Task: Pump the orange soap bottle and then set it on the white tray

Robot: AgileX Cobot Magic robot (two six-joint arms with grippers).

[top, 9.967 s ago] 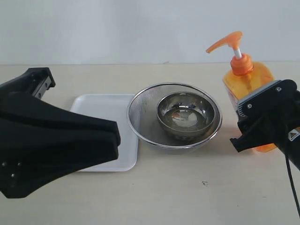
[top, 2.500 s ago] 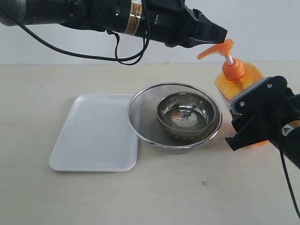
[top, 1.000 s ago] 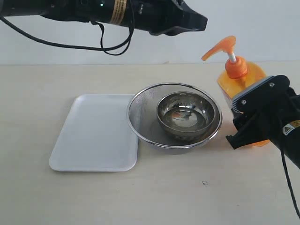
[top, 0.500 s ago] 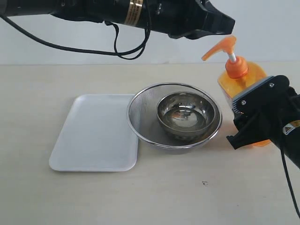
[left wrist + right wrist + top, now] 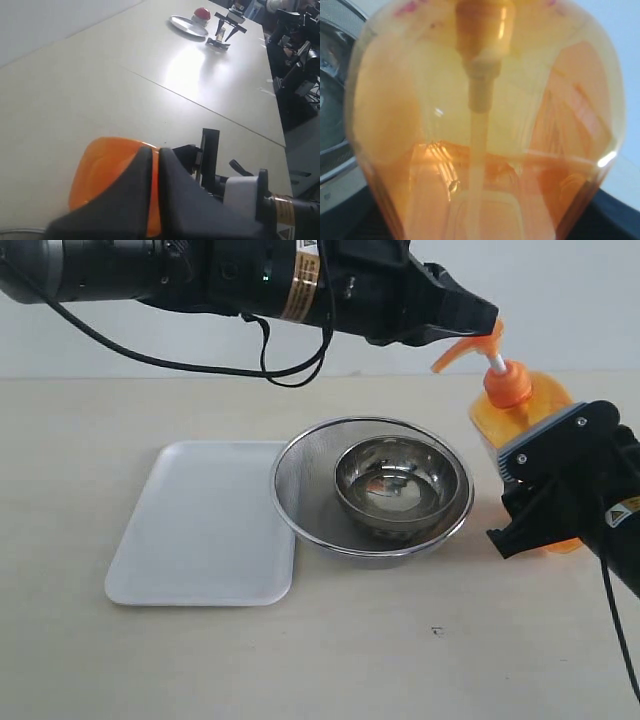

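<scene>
Left hand (image 5: 486,313) moved onto orange soap bottle (image 5: 533,406).

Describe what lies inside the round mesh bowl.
A smaller shiny steel bowl sits inside the mesh bowl. It covers the mesh floor beneath, so anything under it cannot be seen.

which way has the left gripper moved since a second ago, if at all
Yes. The left gripper went down a little, onto the orange soap bottle pump.
</scene>
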